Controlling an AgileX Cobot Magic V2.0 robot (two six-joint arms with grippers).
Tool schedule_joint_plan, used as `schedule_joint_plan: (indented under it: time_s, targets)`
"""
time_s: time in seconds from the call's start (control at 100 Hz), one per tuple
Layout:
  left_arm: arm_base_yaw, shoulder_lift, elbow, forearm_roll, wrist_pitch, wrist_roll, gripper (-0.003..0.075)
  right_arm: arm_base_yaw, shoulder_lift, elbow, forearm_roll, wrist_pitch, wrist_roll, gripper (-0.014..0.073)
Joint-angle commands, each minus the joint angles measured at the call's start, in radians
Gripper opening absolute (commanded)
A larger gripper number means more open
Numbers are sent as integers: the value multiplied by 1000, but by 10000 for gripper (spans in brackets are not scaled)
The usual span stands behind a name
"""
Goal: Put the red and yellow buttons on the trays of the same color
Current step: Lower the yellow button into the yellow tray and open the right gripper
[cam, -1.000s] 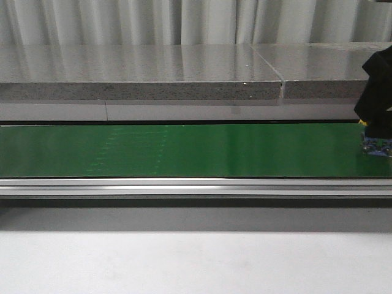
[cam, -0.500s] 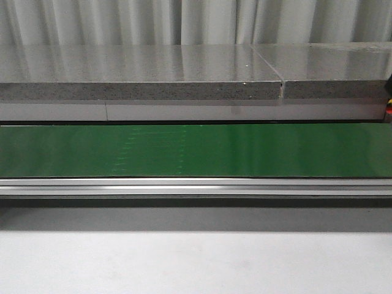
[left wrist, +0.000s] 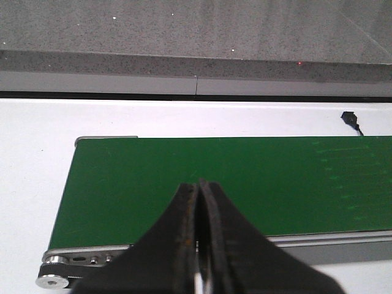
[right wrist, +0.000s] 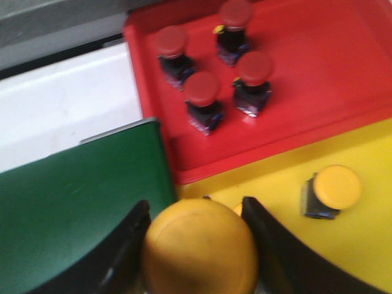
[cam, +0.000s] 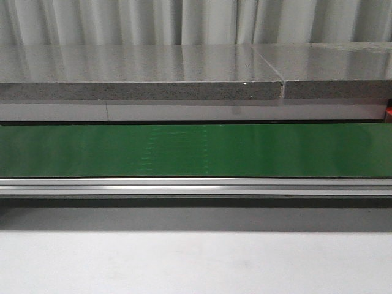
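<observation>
One yellow button [right wrist: 199,245] sits clamped between the fingers of our right gripper [right wrist: 195,242], its domed cap filling the gap between the two dark pads; we read this as a firm carry grasp. Beneath and just beyond it lies the yellow tray [right wrist: 282,245], where a second yellow button [right wrist: 331,190] already stands upright, so we judge the held piece is positioned over its matching tray and close to the set-down. Beside the yellow tray, sharing an edge, the red tray [right wrist: 343,79] holds four red buttons [right wrist: 202,101], standing upright in a loose cluster; that colour looks sorted for now. Both trays sit at the end of the green conveyor belt [right wrist: 79,208], presumably so that picks from the belt need only a short carry. Our left gripper [left wrist: 199,245] hangs over the opposite end of the belt with its fingers pressed together on nothing, which we take as a waiting pose for the next arrival. In the front view the belt [cam: 196,150] carries no buttons, and neither arm shows there. Next step, in our judgement: lower and release onto bare yellow surface, clear of the standing button.
</observation>
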Motion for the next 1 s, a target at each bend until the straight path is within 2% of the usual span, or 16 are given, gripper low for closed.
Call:
schedule_joint_plan:
  time_s: [0.0, 0.47, 0.99]
  targets:
    - [-7, 3, -28, -16, -74, 0, -19, -55, -1, -24, 19, -95, 38, 141]
    - [-7, 3, -28, -16, -74, 0, -19, -201, 121, -24, 19, -96, 45, 141]
    - [-7, 3, -28, -16, -74, 0, -19, -204, 247, -23, -5, -134, 45, 141]
